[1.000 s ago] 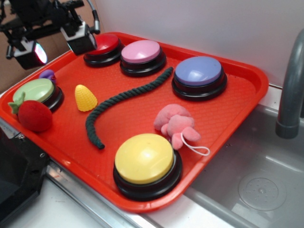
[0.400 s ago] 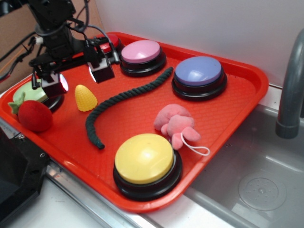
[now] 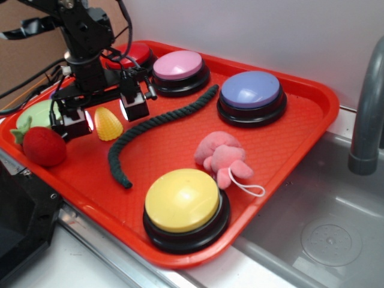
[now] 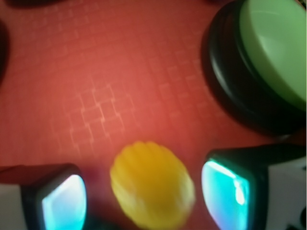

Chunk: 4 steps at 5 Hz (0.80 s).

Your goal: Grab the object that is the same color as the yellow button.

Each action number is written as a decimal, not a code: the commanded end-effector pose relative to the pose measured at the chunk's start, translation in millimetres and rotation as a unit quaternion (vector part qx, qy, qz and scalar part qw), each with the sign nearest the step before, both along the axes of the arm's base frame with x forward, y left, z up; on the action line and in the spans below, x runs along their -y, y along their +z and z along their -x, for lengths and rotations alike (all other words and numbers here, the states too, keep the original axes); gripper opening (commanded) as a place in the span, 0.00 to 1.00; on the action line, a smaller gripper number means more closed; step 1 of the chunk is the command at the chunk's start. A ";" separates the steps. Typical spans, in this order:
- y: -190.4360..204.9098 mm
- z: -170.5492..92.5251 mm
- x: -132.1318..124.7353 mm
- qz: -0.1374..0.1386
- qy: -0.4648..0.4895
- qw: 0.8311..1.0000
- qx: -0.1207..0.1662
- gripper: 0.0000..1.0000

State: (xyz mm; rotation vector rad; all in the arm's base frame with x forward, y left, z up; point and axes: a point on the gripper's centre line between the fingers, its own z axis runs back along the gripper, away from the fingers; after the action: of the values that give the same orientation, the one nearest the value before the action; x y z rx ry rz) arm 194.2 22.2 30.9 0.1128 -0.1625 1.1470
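The object, a small yellow toy corn cob [image 3: 108,123] [image 4: 152,184], stands on the red tray [image 3: 288,144] near its left side. My gripper [image 3: 105,111] [image 4: 146,199] hangs open straddling it, one finger on each side, with a gap between each pad and the corn. The yellow button [image 3: 183,201], a big pale yellow dome on a black base, sits at the tray's front, well away from the gripper.
A green button [image 3: 35,114] [image 4: 268,57] and a red plush strawberry [image 3: 42,146] lie just left of the gripper. A dark rope [image 3: 157,123], pink plush [image 3: 223,157], and red [image 3: 133,53], pink [image 3: 179,66] and purple [image 3: 251,91] buttons share the tray. A sink [image 3: 330,234] lies right.
The arm has come down and forward from the tray's back left corner. The open gripper now straddles the corn cob; earlier it was above and behind it.
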 end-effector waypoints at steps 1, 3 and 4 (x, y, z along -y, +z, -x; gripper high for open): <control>5.3 -5.7 -0.4 0.005 0.000 1.000 0.018 0.00; 33.2 -12.2 0.9 0.002 -0.061 0.997 0.039 0.00; 75.4 -9.8 10.8 0.028 -0.168 0.985 0.033 0.00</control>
State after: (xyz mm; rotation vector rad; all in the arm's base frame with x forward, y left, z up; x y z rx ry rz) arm 198.3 4.0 98.1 0.0120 -0.1610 0.7989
